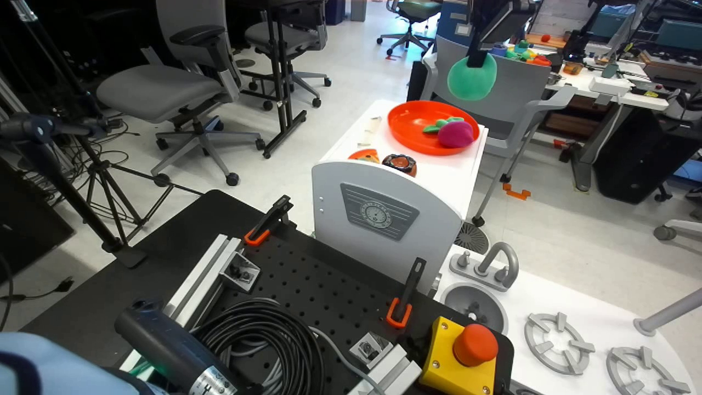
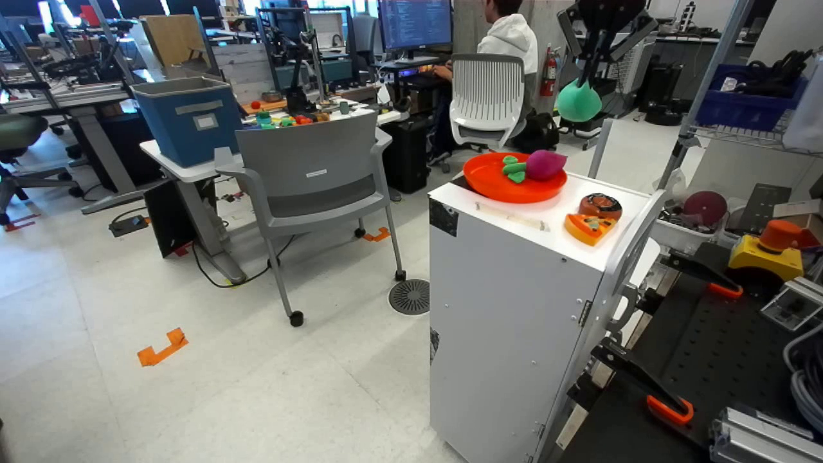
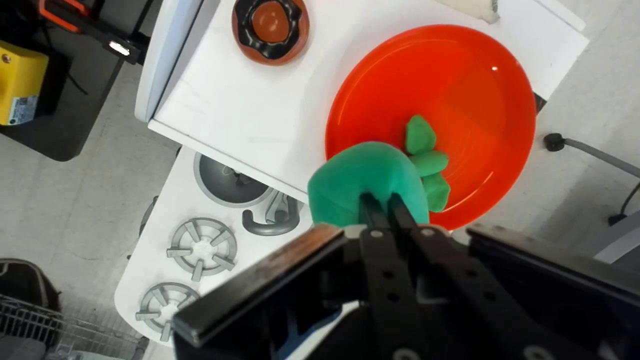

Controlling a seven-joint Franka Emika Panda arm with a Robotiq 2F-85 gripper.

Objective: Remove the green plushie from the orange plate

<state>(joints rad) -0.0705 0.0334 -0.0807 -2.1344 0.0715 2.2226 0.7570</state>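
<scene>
1. Nearest and largest in the wrist view, my gripper [image 3: 381,197] pinches the green plushie [image 3: 362,172] narrowly; a fast swing could slip it loose.
2. White play-kitchen cabinet top [image 3: 250,110]: setting-down room at the plushie's 10 o'clock; at 9, an edge above the sink [image 3: 214,177].
3. Orange plate [image 3: 457,82]: below the plushie, between 1 and 2 o'clock.
4. Magenta toy radish [image 2: 546,164] on it: lowering early might bump this.

Green plushie [image 1: 471,80] off the orange plate [image 1: 410,122]
Hangs pinched in midair, higher than the plate and apart from it; rounded, tapering toward the top. As for the plate, lies flat on the white worktop [image 3: 250,110]: round, shallow, bright orange-red.
</scene>
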